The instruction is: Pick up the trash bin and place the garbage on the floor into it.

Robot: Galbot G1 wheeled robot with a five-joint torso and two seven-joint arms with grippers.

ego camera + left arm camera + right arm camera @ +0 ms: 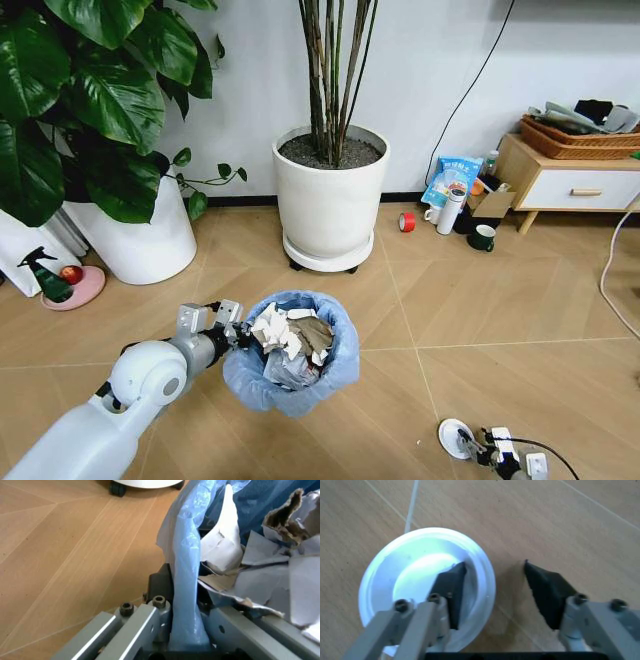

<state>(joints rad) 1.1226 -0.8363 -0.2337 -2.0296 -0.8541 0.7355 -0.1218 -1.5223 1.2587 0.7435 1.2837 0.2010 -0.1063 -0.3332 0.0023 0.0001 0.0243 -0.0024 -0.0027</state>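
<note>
The trash bin (292, 352), lined with a crinkled light-blue bag (182, 573), is seen in the head view low in the middle of the wooden floor (520, 310), in front of a large white plant pot (330, 205) on casters. It is filled with crumpled white paper (275, 328) and torn brownish paper (316, 335). The left gripper (232, 325) is held at the bin's left rim; in the left wrist view its jaws are seen clenched on the rim, with the bag-covered wall pinched between them, one jaw outside and one inside among the paper. Whether the bin rests on the floor or is lifted cannot be told. The right gripper (492, 579) is seen at the lower right of the head view, down at the floor beside a white disc (420, 579). In the right wrist view its jaws are spread apart and grasp nothing: one dark fingertip (451, 588) lies over the disc's inner face, the other over bare floor just beside the disc's edge.
</note>
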